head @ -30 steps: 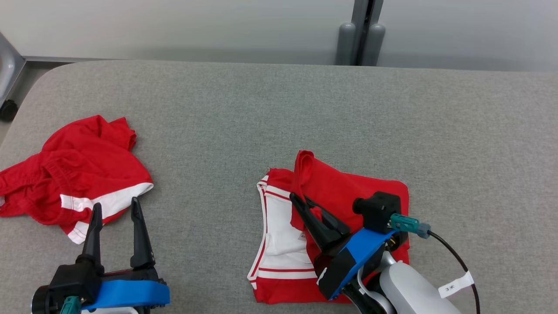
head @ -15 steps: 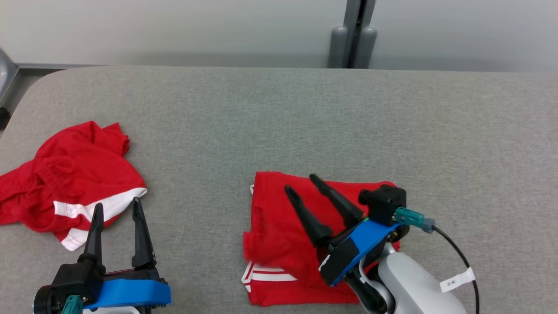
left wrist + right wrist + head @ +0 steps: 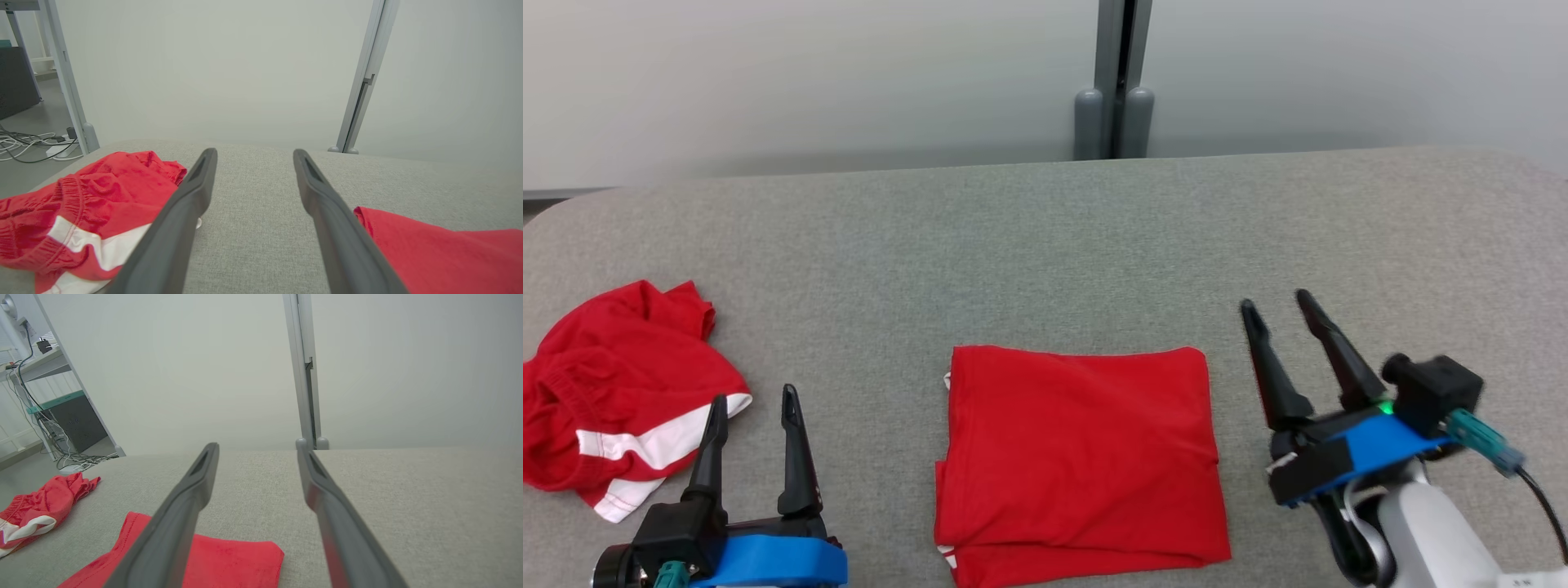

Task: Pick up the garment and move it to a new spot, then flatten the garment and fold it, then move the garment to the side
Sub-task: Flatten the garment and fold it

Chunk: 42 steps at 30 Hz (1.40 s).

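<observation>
The red garment (image 3: 1082, 457) lies folded into a flat rectangle on the grey table (image 3: 1045, 245), near the front middle. It also shows in the left wrist view (image 3: 441, 253) and the right wrist view (image 3: 229, 563). My right gripper (image 3: 1278, 304) stands open just right of it, with nothing between its fingers. My left gripper (image 3: 755, 400) is open at the lower left, between the folded garment and a crumpled one, holding nothing.
A second red garment with white stripes (image 3: 613, 408) lies crumpled at the table's left edge, also seen in the left wrist view (image 3: 81, 216). A grey post (image 3: 1115, 77) stands behind the table. Bare table stretches to the right and back.
My right gripper opened, let go of the garment's flap and drew off to the right. The garment now lies folded flat. The camera has shifted, so the whole scene sits further left.
</observation>
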### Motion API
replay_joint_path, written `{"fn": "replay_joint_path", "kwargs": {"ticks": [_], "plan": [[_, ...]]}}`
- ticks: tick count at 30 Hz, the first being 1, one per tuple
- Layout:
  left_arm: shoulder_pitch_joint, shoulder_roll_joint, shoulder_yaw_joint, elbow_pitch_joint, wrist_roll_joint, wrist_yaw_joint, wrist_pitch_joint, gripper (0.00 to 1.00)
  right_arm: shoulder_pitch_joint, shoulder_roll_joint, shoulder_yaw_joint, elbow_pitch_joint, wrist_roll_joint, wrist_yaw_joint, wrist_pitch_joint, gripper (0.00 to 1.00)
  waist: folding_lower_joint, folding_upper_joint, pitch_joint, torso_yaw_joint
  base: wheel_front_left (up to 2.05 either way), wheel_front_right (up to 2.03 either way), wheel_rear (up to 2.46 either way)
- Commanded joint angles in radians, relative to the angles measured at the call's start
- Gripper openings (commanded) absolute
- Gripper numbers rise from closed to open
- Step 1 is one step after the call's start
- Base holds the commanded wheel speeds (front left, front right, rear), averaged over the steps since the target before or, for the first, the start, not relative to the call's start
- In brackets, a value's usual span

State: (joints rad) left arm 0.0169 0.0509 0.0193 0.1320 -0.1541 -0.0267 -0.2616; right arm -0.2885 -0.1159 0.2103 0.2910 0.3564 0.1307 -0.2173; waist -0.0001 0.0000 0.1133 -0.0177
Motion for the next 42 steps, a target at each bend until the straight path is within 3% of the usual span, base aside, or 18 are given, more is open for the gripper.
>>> {"fn": "replay_joint_path", "kwargs": {"ticks": [1,8,16,42], "plan": [[0.009,-0.001,0.001,0.007,0.007,0.002,-0.005,1.0,0.035,-0.003,-0.028,-0.02,-0.007,0.0,0.004,1.0,0.0001,0.0,-0.011,-0.012,0.0,0.0,0.0],[0.024,0.001,0.006,0.019,0.027,0.007,-0.005,1.0,0.175,0.015,-0.155,-0.11,-0.051,0.0,0.039,1.0,0.0001,0.0,-0.042,-0.034,0.0,0.0,0.0],[0.051,0.014,0.005,0.014,0.033,0.008,-0.001,1.0,0.295,0.048,-0.22,-0.197,-0.09,0.0,0.077,1.0,0.0001,0.0,-0.081,-0.028,0.0,0.0,0.0],[0.119,0.061,-0.008,-0.114,0.026,0.028,0.123,1.0,0.379,0.066,-0.228,-0.298,-0.134,0.0,0.165,1.0,0.0001,0.0,-0.112,0.017,0.0,0.0,0.0]]}}
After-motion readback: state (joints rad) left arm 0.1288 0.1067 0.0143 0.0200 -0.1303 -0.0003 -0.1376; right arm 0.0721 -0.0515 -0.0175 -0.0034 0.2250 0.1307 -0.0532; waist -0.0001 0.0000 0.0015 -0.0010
